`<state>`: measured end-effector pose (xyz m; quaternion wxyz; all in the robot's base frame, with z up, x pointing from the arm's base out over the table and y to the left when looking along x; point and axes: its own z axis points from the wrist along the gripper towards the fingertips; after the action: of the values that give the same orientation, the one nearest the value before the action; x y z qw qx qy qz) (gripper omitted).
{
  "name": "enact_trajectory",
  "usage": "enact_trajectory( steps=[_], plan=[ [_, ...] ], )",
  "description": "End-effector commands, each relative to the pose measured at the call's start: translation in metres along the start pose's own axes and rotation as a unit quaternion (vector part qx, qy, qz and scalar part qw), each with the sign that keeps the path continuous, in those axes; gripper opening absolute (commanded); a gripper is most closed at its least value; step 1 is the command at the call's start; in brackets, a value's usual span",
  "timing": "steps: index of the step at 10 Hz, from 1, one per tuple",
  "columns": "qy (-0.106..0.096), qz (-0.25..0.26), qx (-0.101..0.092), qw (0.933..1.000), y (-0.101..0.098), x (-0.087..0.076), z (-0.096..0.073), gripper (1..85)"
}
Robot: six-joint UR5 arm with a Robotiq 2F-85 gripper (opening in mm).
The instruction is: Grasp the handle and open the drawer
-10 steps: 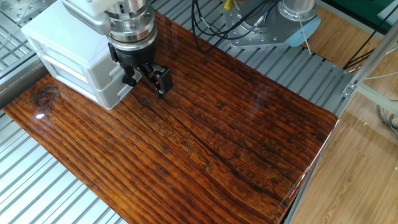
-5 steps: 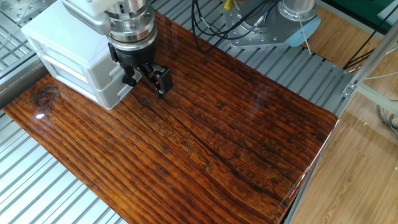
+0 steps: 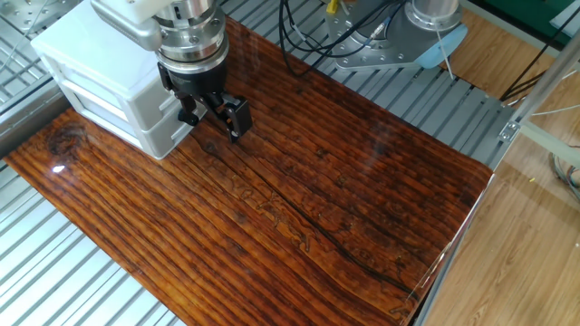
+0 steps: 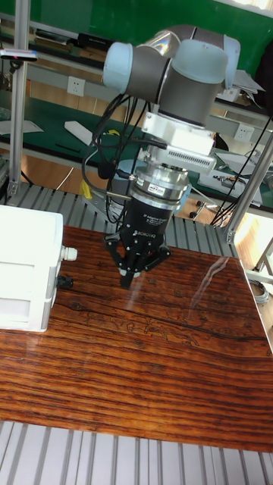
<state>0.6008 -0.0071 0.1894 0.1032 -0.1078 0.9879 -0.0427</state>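
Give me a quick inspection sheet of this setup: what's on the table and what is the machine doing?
Surface: glossy wooden tabletop on a ribbed metal bench.
Job's things: white cabinet at the table's edge; its drawer looks shut; a small handle sticks out of the front, untouched.
Clutter: nothing seen on the wood.
Gripper: gripper hangs nearly shut above the table, in front of the cabinet, apart from the handle.
Cables: black cables loop along the arm; more lie behind the table.
Surroundings: green workbench, wall sockets, metal frame posts.
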Motion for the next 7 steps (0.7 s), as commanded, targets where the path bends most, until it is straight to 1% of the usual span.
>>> enact_trajectory(
  steps=[1,2,3,4,5,6,7],
  plan=[
    [0.035,-0.079,-0.035,0.9956,0.018,0.021,-0.007,4.0],
    [0.024,-0.122,-0.037,0.9916,0.020,0.017,-0.009,13.0],
    [0.028,-0.181,-0.032,0.9826,0.016,0.022,-0.013,17.7],
    [0.035,-0.255,-0.016,0.9663,0.003,0.027,-0.019,18.3],
    [0.042,-0.306,-0.015,0.9508,-0.001,0.032,-0.021,18.3],
    [0.047,-0.358,-0.010,0.9324,-0.005,0.033,-0.021,19.0],
    [0.056,-0.408,-0.001,0.9113,-0.015,0.037,-0.020,20.0]
  ],
)
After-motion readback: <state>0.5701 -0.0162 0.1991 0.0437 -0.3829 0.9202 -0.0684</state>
